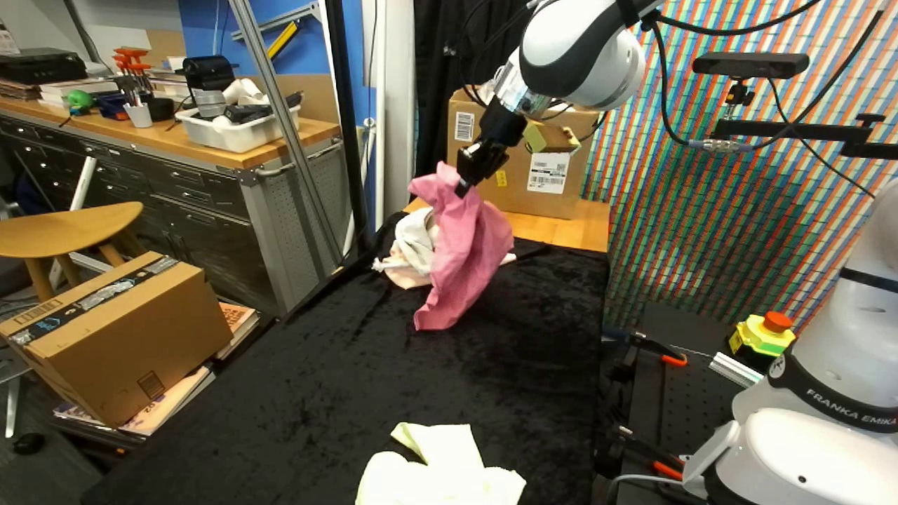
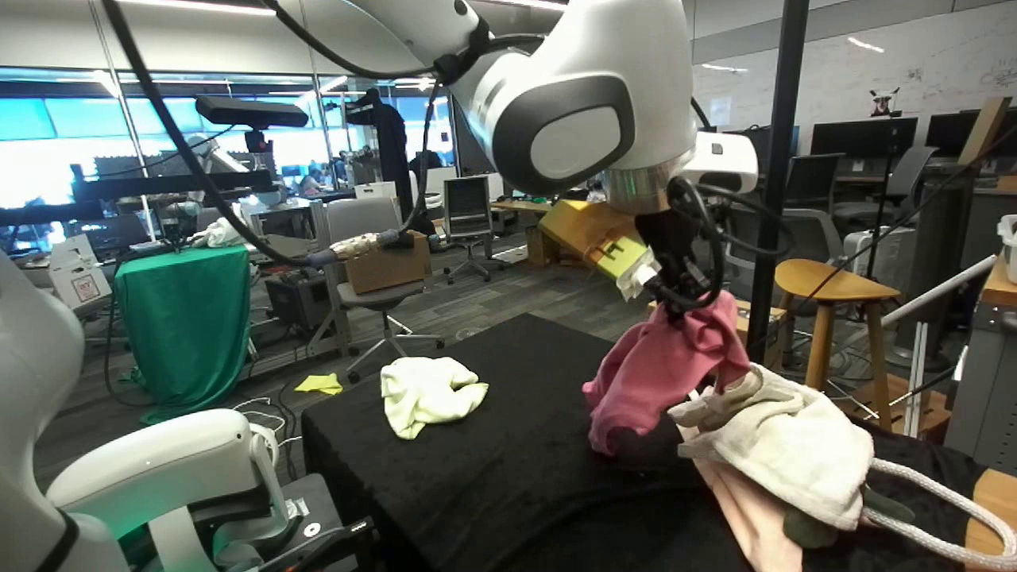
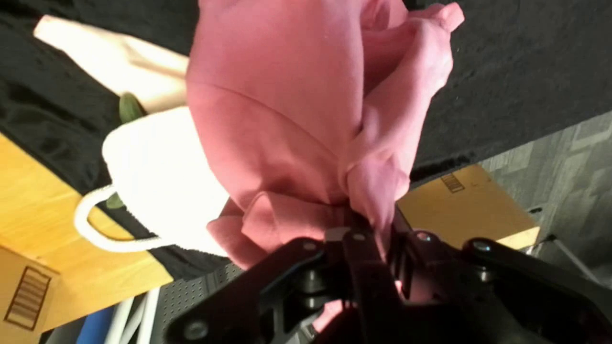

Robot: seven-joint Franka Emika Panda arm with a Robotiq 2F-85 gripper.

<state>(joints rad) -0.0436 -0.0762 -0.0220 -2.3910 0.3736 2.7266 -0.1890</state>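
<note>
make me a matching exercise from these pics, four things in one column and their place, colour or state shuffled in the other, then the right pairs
Things
1. pink cloth
2. pale yellow cloth
3. cream cloth
4. stop button

Place, colour or state
A. red, on a yellow base
B. has a rope loop at one edge
C. held in the closed gripper, hanging in folds
D. crumpled by itself on the black tablecloth

Right pairs
1-C, 2-D, 3-B, 4-A
</note>
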